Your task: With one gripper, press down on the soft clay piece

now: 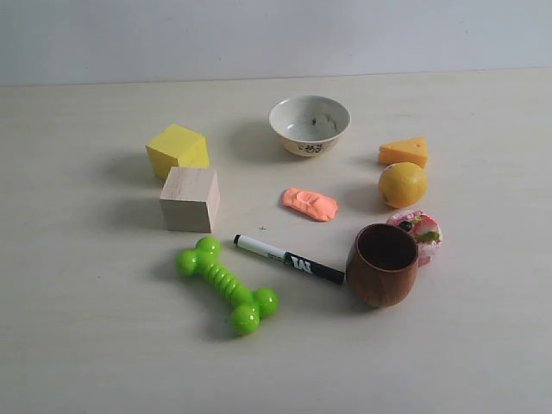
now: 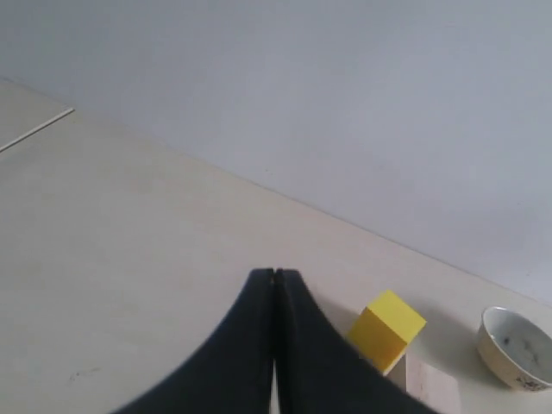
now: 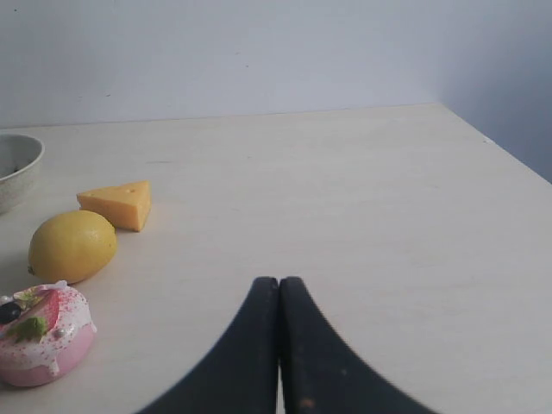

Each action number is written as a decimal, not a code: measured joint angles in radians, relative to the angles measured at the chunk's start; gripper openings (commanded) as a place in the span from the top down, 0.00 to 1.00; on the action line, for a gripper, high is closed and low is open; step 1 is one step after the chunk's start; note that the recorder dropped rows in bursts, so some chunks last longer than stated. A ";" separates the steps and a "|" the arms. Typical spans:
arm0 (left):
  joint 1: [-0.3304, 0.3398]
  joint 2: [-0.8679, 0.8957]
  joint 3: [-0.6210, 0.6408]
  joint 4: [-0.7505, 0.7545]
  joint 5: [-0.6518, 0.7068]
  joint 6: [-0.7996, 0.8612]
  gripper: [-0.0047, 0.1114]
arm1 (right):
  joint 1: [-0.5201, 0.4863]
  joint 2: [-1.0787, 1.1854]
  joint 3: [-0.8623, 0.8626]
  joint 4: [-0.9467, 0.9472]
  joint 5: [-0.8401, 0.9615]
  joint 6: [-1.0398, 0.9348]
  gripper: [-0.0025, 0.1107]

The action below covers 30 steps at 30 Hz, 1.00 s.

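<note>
The soft clay piece (image 1: 310, 203), a flat salmon-orange lump, lies on the table's middle, between the white bowl (image 1: 309, 125) and the black marker (image 1: 288, 259). Neither arm shows in the exterior view. In the left wrist view my left gripper (image 2: 274, 274) is shut and empty over bare table, with the yellow cube (image 2: 385, 329) just beyond it. In the right wrist view my right gripper (image 3: 279, 281) is also shut and empty, off to the side of the yellow ball (image 3: 72, 246). Neither wrist view shows the clay.
Around the clay stand a yellow cube (image 1: 177, 149), a wooden cube (image 1: 190, 198), a green bone toy (image 1: 228, 285), a brown wooden cup (image 1: 382, 264), a pink patterned disc (image 1: 420, 231), a yellow ball (image 1: 403, 184) and an orange cheese wedge (image 1: 404, 152).
</note>
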 measured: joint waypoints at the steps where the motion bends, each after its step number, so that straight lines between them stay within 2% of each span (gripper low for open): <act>1: 0.005 -0.015 0.017 -0.002 0.000 0.000 0.96 | 0.000 0.000 0.000 0.000 0.000 0.000 0.98; 5: 0.009 -0.050 0.080 -0.002 -0.035 0.048 0.96 | 0.000 0.000 0.000 0.000 0.000 0.000 0.98; 14: 0.010 -0.057 0.279 -0.003 -0.284 0.127 0.96 | 0.000 0.000 0.000 0.000 0.000 0.000 0.98; 23: 0.010 -0.150 0.418 -0.017 -0.307 0.130 0.96 | 0.000 0.000 0.000 0.000 0.000 0.000 0.98; 30: -0.010 -0.150 0.433 -0.017 -0.257 0.173 0.96 | 0.000 0.000 0.000 0.000 0.000 0.000 0.98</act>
